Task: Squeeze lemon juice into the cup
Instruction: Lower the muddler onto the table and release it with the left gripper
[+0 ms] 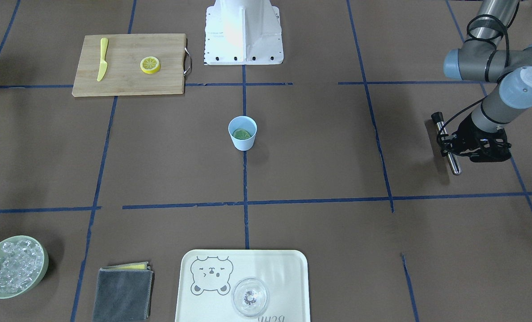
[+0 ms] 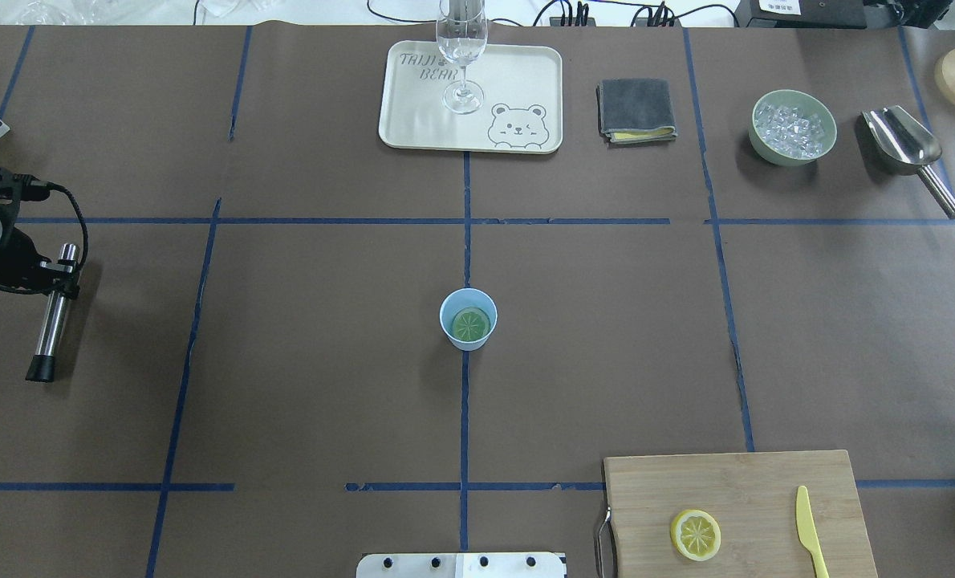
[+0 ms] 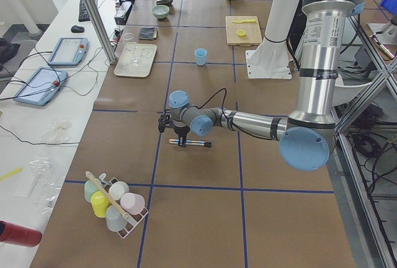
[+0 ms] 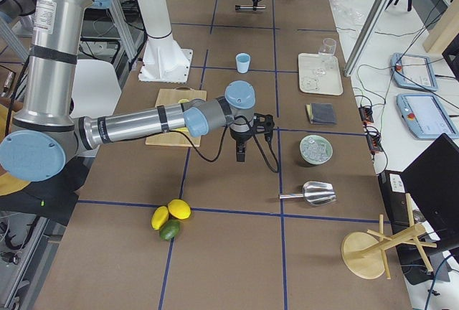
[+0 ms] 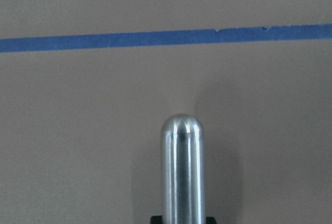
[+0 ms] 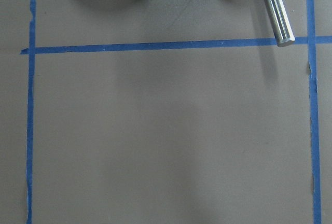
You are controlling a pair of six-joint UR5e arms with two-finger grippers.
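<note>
Cup [image 2: 468,319] stands upright at table [image 2: 325,361] centre, on the middle blue tape line, well apart from both arms. Lime [image 2: 471,323] slice lies flat inside the cup at the bottom, segmented face up, looking greenish against the blue interior. Lemon slice [image 2: 695,535] sits on the cutting board [image 2: 734,490] at the robot's near right, beside the yellow knife [image 2: 810,534], not touching it. Left gripper [image 1: 449,144] is far out on the robot's left side, low over the table, jaws clamped narrow on a metal rod [image 1: 454,164] with a black end; the rod is held crosswise and about level, and the left wrist view shows its rounded steel tip over bare table. Right gripper [image 4: 241,153] hangs pointing down over the table on the right side, near the bowl [image 2: 793,148] of ice and the scoop [image 2: 903,140]; cannot tell its jaw width, and nothing visible in it. Far edge: tray [image 2: 413,120] with a clear glass [image 2: 461,48] on it, and a folded grey cloth [image 2: 636,108] just beside the tray.
</note>
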